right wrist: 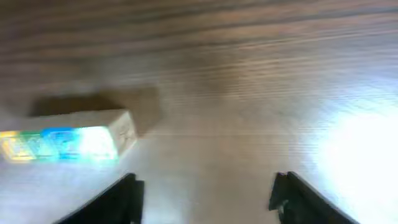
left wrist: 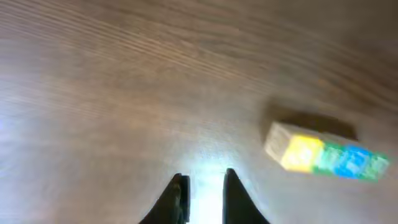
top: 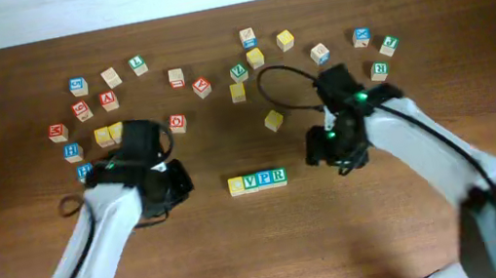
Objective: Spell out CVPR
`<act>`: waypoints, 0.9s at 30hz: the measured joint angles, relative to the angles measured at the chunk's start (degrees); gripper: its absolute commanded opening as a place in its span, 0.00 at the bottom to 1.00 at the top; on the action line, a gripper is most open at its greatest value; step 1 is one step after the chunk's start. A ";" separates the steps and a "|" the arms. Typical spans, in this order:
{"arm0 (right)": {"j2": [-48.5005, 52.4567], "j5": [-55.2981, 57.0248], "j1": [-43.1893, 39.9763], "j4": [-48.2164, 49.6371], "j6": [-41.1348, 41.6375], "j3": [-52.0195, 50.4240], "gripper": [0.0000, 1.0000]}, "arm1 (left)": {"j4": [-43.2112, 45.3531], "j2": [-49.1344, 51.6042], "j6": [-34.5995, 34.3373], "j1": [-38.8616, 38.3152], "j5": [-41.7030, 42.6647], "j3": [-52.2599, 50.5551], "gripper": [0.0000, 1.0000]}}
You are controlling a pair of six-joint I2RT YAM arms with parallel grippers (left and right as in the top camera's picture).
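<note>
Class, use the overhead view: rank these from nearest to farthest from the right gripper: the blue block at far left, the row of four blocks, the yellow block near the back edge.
1. Row of four blocks, mid-table, beside the right gripper.
2. Yellow block, up near the back edge.
3. Blue block, far across on the left side.

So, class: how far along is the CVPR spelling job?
Looks done: four blocks sit in a touching row; V, P, R read clearly, the yellow first letter is blurred. In hand: nothing; left gripper and right gripper are empty beside it. Left: only confirming the C.
</note>
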 measured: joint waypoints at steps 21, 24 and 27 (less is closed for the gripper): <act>-61.66 8.59 12.59 -26.21 5.55 -6.88 0.98 | -22.45 -53.05 -2.49 1.01 -0.37 -5.81 0.99; -61.66 8.59 12.59 -26.21 5.55 -6.88 0.98 | -22.47 -53.05 -2.49 1.01 -0.37 -5.81 0.99; -61.66 8.59 12.59 -26.21 5.55 -6.88 0.98 | -22.47 -53.05 -2.51 1.01 -0.37 -5.81 0.99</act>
